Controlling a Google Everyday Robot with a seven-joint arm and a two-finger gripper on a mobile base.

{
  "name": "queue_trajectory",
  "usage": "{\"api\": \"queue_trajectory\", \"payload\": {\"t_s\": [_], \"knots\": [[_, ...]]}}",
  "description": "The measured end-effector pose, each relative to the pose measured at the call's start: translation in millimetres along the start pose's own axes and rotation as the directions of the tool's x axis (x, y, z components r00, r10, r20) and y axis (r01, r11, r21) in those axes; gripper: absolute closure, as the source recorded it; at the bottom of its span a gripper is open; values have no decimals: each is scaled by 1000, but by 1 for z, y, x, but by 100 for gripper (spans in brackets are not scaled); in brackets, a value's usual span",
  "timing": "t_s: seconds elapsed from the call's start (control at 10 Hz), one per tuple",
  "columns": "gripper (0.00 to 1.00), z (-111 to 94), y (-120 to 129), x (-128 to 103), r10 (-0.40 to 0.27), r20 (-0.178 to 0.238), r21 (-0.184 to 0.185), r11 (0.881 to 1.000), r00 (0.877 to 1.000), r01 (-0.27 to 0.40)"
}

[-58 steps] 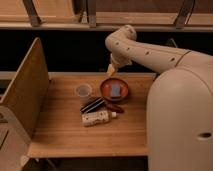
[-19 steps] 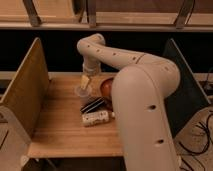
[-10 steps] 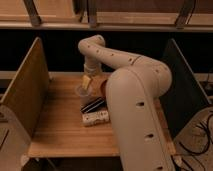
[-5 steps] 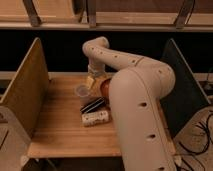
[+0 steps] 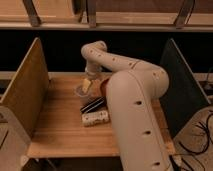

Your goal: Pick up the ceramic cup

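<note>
The ceramic cup (image 5: 80, 91) is small and pale grey and stands on the wooden table (image 5: 57, 132), left of centre toward the back. My gripper (image 5: 87, 85) hangs from the wrist straight down at the cup's right rim, touching or just over it. The cup rests on the table. The big cream arm (image 5: 132, 105) sweeps up from the lower right and hides the table's right half.
A dark flat packet (image 5: 93, 105) and a white patterned packet (image 5: 95, 118) lie just in front of the cup. A brown bowl (image 5: 103, 86) peeks out beside the arm. A wooden side panel (image 5: 22, 92) stands at the left and a dark panel (image 5: 180, 82) at the right.
The arm swung left from over the brown bowl to the cup. In the last second the gripper lowered and shifted slightly right at the cup's rim. The cup has not moved.
</note>
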Motion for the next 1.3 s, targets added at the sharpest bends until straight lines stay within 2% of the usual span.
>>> {"api": "queue_trajectory", "payload": {"t_s": [0.2,0.5,1.0,1.2,1.3], "knots": [[21,18,7,-9,-24,-12,-33,999,1000,23],[46,32,14,-23,-74,-10,-69,995,997,73],[97,17,22,-36,-110,24,-95,989,994,112],[100,5,21,-36,-111,37,-86,990,993,114],[100,-6,19,-38,-111,52,-68,991,992,115]]}}
